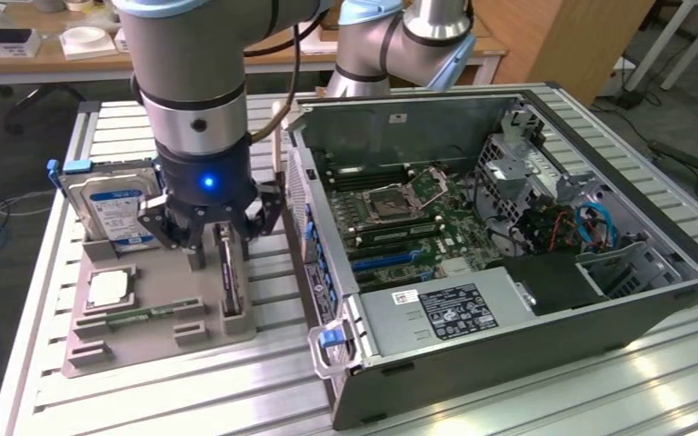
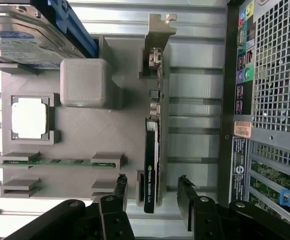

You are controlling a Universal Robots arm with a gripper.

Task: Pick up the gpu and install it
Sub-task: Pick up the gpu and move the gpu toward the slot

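Observation:
The gpu (image 1: 229, 272) stands on its edge in a slot of the grey holder (image 1: 143, 341), to the exterior view's left of the open computer case (image 1: 446, 100). From the wrist view the gpu (image 2: 152, 150) is a thin dark card with its silver bracket (image 2: 157, 35) at the far end. My gripper (image 1: 222, 238) hangs just above the card. The gripper (image 2: 152, 196) is open, one black finger on each side of the card's near end, with a gap on both sides. Nothing is held.
On the holder (image 2: 85, 135) are a hard drive (image 1: 113, 204) with a blue-white label, a square processor (image 1: 106, 289) and a green memory stick (image 1: 143, 315). The case's motherboard (image 1: 410, 218) lies exposed. A second arm (image 1: 385, 45) stands behind the case.

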